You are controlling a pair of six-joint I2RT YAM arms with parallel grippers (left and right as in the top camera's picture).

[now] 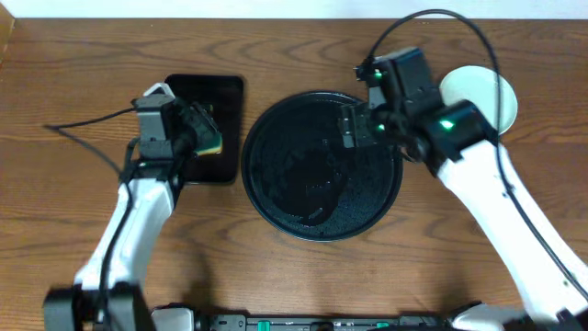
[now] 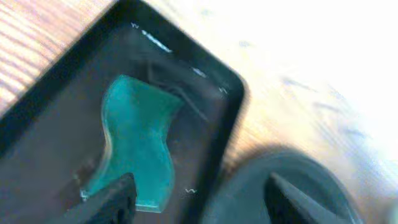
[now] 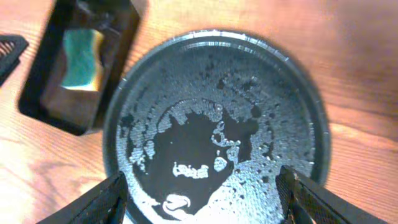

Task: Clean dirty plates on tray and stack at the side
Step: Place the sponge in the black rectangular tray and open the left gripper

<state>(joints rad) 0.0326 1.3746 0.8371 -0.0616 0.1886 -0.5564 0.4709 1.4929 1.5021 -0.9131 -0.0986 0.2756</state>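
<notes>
From overhead, the left end effector point(image 1: 204, 127) hangs over the rectangular black tray point(image 1: 225, 92), with the yellow-and-green sponge point(image 1: 215, 140) just beside its fingertips; the right end effector point(image 1: 347, 126) sits above the far right part of the round black tray point(image 1: 294, 184), which holds water and no plates; a pale plate point(image 1: 482, 87) rests on the table point(image 1: 73, 74) behind this end effector, partly hidden by the arm, and whether others lie under it cannot be told. In the left wrist view the fingers stand wide apart and grip nothing; the sponge lies flat ahead of the left finger. In the right wrist view the fingers are also spread and empty, with the wet tray floor directly below. The plate looks light, rigid and probably slick from washing; the raised rim is the likely place to pinch it.
</notes>
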